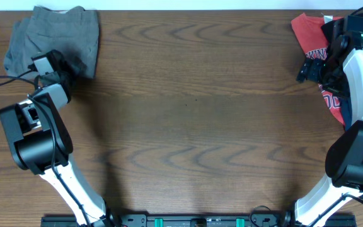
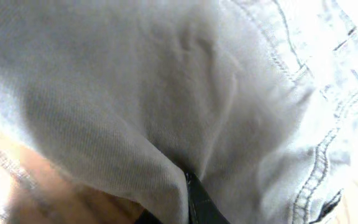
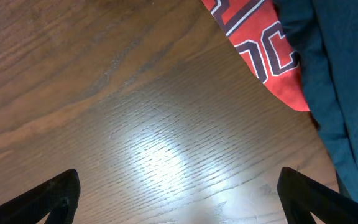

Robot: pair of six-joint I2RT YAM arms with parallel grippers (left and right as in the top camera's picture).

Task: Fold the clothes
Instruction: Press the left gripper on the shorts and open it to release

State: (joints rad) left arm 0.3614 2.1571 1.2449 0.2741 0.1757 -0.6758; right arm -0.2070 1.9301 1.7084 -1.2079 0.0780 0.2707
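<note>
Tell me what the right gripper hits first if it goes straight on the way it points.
The right gripper, open, would likely meet bare table first; the red T-shirt and navy garment lie off to its side. Depth is unclear.

One pair of grey shorts (image 1: 68, 28), one red printed T-shirt (image 1: 304, 34), one navy garment (image 3: 344, 74), two arms (image 1: 49, 157), one wooden table (image 1: 194, 113).

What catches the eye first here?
The grey shorts heaped at the far left corner of the table, with the left gripper pressed into their near edge. Opposite, a red printed T-shirt lies at the far right, and the right gripper hangs open over bare wood beside it.
</note>
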